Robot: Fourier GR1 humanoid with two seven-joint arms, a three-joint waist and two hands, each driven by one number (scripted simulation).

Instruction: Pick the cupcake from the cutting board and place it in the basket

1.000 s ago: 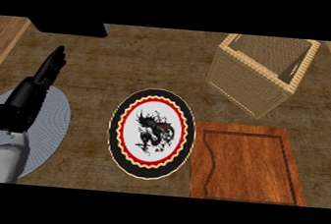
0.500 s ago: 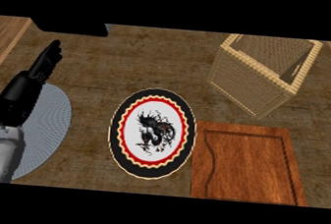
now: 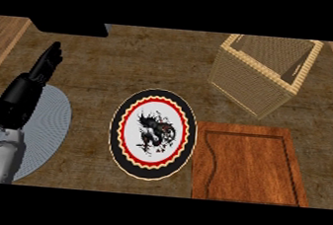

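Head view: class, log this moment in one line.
black left hand open over grey round mat; right hand unseen; brown wooden cutting board: no cupcake; tan wicker basket upright

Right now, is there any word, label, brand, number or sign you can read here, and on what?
None readable.
The plate bears only a dark figure inside a red and black ring, no letters.
The basket and cutting board show no marks.
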